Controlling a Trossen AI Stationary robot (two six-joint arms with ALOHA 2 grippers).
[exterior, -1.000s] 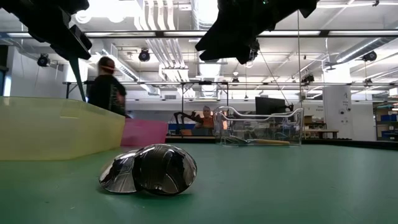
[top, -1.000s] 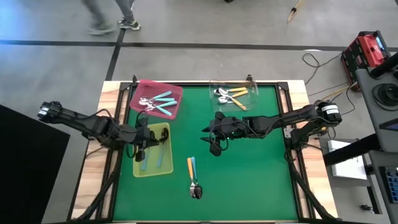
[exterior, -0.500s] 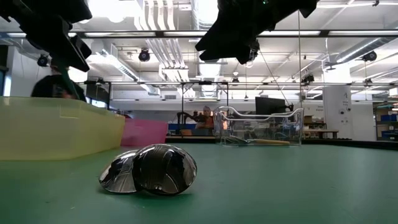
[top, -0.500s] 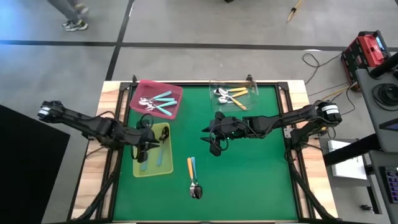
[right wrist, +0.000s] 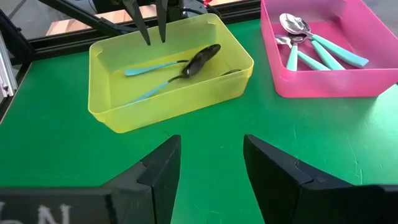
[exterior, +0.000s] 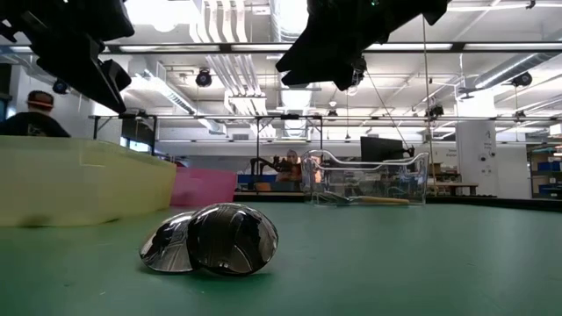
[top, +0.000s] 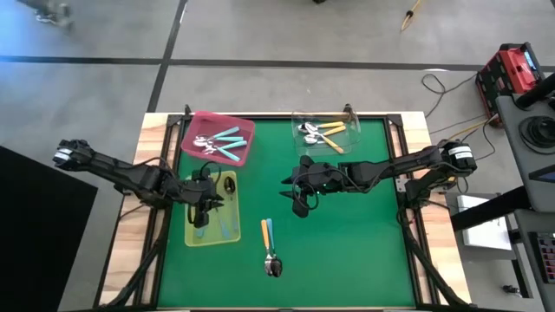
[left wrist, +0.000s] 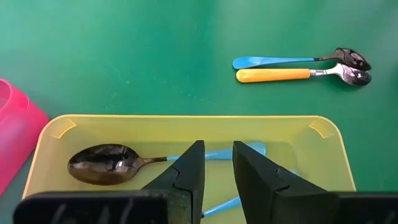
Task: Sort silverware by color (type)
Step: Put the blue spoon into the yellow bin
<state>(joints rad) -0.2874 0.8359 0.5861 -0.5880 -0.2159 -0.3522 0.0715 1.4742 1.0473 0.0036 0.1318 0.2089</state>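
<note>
**Left tool over the yellow-green tray, two spoons loose on the desk**

From above, the left tool (top: 201,208) hangs over the yellow-green tray (top: 231,237) at the left of the green desk (top: 347,251), and the right tool (top: 299,201) hovers over bare mat near the middle. This view takes in all three trays at once: the pink tray (top: 246,128) at the far left corner, the clear tray (top: 351,119) at the far middle, the yellow-green one nearer.

The left wrist view gives what the overhead cannot: the left tool's fingers (left wrist: 186,171) stand slightly apart with nothing between them, above a light-blue spoon (left wrist: 115,163) lying flat in the tray, its dark shiny bowl toward the pink tray. A second light-blue handle (left wrist: 219,204) shows beneath the fingers.

The right wrist view shows the right tool's fingers (right wrist: 163,168) spread wide and empty, and looks into both coloured trays: light-blue spoons in the yellow-green one, teal-green spoons (right wrist: 314,51) in the pink.

The low view shows two polished spoon bowls (exterior: 211,239) side by side, touching, on the desk. From above they belong to an orange spoon (top: 265,239) and a light-blue spoon (top: 271,238) lying parallel, handles pointing away from the near edge.

The clear tray holds orange-handled spoons (top: 328,134) with metal bowls.

A person (exterior: 33,114) shows in the room behind the yellow-green tray.
</note>
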